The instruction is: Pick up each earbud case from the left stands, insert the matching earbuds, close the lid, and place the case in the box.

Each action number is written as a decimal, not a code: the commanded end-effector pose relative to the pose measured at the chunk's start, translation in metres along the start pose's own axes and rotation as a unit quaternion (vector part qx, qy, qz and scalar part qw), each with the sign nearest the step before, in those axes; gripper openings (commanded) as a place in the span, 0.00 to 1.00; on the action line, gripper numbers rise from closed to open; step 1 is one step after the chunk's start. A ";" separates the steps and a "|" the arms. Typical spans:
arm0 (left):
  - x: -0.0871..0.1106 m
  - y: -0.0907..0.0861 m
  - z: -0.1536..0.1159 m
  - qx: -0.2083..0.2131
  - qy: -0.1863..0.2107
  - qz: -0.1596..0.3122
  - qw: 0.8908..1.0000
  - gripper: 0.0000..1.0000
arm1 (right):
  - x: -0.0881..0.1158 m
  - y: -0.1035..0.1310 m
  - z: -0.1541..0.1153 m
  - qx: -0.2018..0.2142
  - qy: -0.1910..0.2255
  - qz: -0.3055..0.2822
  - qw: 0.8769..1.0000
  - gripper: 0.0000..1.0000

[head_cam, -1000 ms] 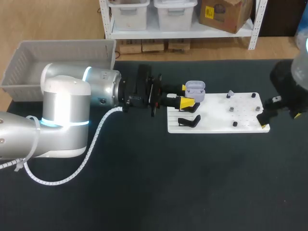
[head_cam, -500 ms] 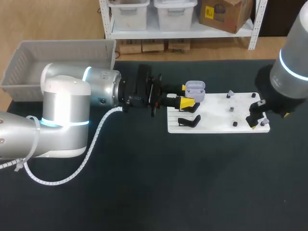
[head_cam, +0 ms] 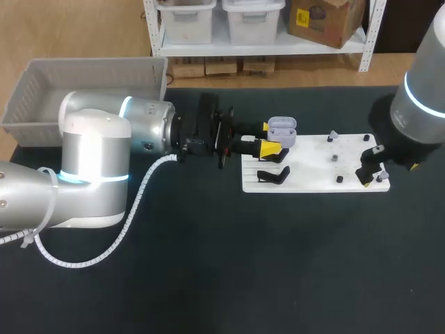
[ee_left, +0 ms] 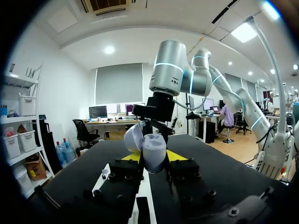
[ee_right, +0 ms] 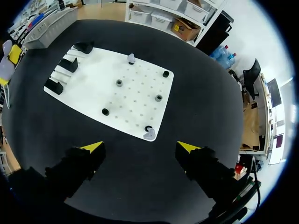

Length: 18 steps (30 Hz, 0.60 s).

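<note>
My left gripper [head_cam: 270, 144] is shut on a lavender earbud case [head_cam: 281, 131] with its lid standing open, held above the left end of the white board [head_cam: 313, 167]. In the left wrist view the case [ee_left: 153, 153] sits between the yellow tips of that gripper [ee_left: 153, 157]. My right gripper [head_cam: 388, 172] hangs open over the board's right corner. Seen from its wrist, a grey earbud [ee_right: 149, 134] lies just ahead of this gripper [ee_right: 140, 147], between its spread fingers. A second earbud [ee_right: 131, 58] rests near the board's far edge.
Black stands [head_cam: 273, 174] line the board's left end, and small black pegs [head_cam: 334, 158] dot its surface. A grey basket [head_cam: 83, 76] sits at the table's back left. The dark mat in front of the board is bare.
My right arm has come in leftward over the board's right end, then held still. The left arm and the case have not moved.
</note>
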<state>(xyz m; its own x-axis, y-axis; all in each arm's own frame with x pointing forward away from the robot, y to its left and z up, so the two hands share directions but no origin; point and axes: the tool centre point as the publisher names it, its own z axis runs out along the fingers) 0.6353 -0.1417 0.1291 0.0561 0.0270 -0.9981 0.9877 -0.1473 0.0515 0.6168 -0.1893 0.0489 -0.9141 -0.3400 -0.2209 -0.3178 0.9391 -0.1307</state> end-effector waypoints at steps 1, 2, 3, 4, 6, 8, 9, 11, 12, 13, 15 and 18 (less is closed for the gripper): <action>0.001 -0.001 0.000 -0.003 -0.002 0.002 1.000 0.00 | -0.008 -0.003 0.000 0.003 0.001 0.001 1.000 1.00; 0.001 -0.001 0.000 -0.003 -0.002 0.002 1.000 0.00 | -0.009 -0.003 0.001 0.004 0.001 -0.004 1.000 1.00; 0.001 -0.001 0.000 -0.003 -0.002 0.002 1.000 0.00 | -0.011 -0.003 0.001 0.005 0.001 -0.011 1.000 1.00; 0.001 -0.001 0.000 -0.003 -0.002 0.002 1.000 0.00 | -0.012 -0.002 0.002 0.003 0.002 -0.018 1.000 1.00; 0.001 -0.001 0.000 -0.003 -0.002 0.002 1.000 0.00 | -0.013 0.000 0.004 -0.005 0.005 -0.026 1.000 1.00; 0.001 -0.001 0.000 -0.003 -0.002 0.002 1.000 0.00 | -0.013 0.000 0.008 -0.007 0.009 -0.035 0.999 1.00; 0.001 -0.001 0.000 -0.003 -0.002 0.002 1.000 0.00 | -0.013 -0.001 0.011 -0.009 0.013 -0.037 0.999 1.00; 0.001 -0.001 0.000 -0.003 -0.002 0.002 1.000 0.00 | -0.013 -0.002 0.018 -0.002 0.022 -0.039 0.999 1.00; 0.001 -0.001 0.000 -0.003 -0.002 0.002 1.000 0.00 | -0.013 -0.003 0.020 -0.001 0.023 -0.040 0.999 1.00; 0.001 -0.001 0.000 -0.003 -0.002 0.002 1.000 0.00 | -0.013 -0.004 0.022 -0.001 0.026 -0.041 0.999 1.00; 0.001 -0.001 0.000 -0.003 -0.002 0.002 1.000 0.00 | -0.012 -0.005 0.026 0.002 0.031 -0.044 0.999 1.00; 0.001 -0.001 0.000 -0.003 -0.002 0.002 1.000 0.00 | -0.012 -0.006 0.028 0.006 0.035 -0.048 0.998 0.96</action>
<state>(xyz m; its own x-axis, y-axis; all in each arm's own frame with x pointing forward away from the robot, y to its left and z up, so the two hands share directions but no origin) 0.6353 -0.1417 0.1291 0.0561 0.0270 -0.9981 0.9877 -0.1474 0.0515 0.6308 -0.1949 0.0282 -0.8929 -0.4249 -0.1488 -0.4032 0.9018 -0.1554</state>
